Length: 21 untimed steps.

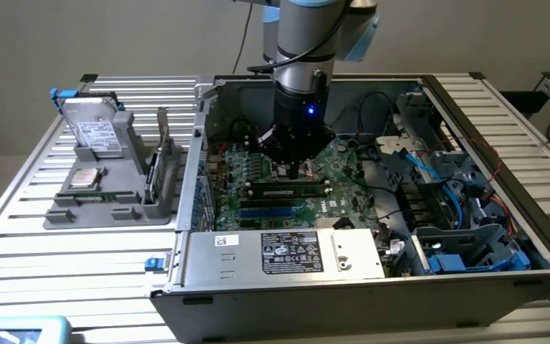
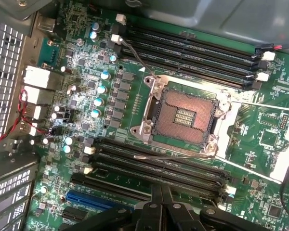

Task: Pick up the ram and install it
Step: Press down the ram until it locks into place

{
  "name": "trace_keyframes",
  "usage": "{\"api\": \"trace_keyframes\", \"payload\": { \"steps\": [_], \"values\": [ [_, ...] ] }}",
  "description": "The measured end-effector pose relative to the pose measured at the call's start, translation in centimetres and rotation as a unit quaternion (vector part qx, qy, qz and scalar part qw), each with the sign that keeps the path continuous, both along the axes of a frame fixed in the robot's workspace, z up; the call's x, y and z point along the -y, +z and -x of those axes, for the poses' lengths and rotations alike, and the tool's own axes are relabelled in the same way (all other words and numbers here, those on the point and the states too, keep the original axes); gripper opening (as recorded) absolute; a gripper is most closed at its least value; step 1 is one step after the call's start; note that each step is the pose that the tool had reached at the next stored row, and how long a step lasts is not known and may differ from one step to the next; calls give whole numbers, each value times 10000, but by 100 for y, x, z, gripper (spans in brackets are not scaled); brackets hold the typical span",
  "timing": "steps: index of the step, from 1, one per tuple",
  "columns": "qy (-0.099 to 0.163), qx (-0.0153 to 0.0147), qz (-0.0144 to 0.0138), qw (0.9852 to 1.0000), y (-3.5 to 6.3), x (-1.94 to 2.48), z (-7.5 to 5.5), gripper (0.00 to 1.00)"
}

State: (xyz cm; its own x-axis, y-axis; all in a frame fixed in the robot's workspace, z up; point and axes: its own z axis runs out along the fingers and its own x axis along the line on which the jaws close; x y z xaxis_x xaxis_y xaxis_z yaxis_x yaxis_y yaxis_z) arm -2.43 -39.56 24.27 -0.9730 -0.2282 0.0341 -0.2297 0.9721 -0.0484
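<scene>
The ram [image 1: 163, 172], a thin green board, stands on edge in the grey holder [image 1: 112, 208] outside the case, on the exterior view's left. My gripper [image 1: 297, 172] hangs inside the open computer case, well to the right of the ram. It points down at the motherboard [image 1: 256, 172], just above the long dark memory slots [image 1: 289, 192]. In the wrist view the gripper [image 2: 160, 197] is shut with nothing between its fingers. Its tips sit over the nearer bank of memory slots [image 2: 154, 166], beside the bare processor socket [image 2: 183, 115].
The holder also carries a silver hard drive [image 1: 94, 132] and a small square processor chip [image 1: 86, 178]. The case wall [image 1: 198, 143] stands between holder and motherboard. Blue and black cables [image 1: 428, 179] and a drive cage [image 1: 466, 251] crowd the case's right side. A labelled power supply [image 1: 285, 252] lies in front.
</scene>
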Motion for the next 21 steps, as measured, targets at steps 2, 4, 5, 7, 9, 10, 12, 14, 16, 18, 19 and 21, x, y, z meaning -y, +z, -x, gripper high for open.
{"api": "trace_keyframes", "payload": {
  "steps": [2,4,5,7,9,10,12,14,16,18,19,21],
  "values": [
    [-98,6,25,9999,0,-1,0,11],
    [-171,12,86,9998,0,0,1,11],
    [-203,17,121,9997,0,0,0,11],
    [-266,25,197,9994,0,0,0,11],
    [-332,37,259,9991,0,0,0,11],
    [-371,44,279,9989,0,0,0,11],
    [-448,58,307,9985,1,0,0,11],
    [-538,71,316,9980,2,1,0,11],
    [-640,84,315,9974,3,0,0,11],
    [-896,114,315,9954,5,0,0,11],
    [-951,119,315,9949,5,0,0,11],
    [-1064,130,315,9937,6,0,0,11]
  ]
}}
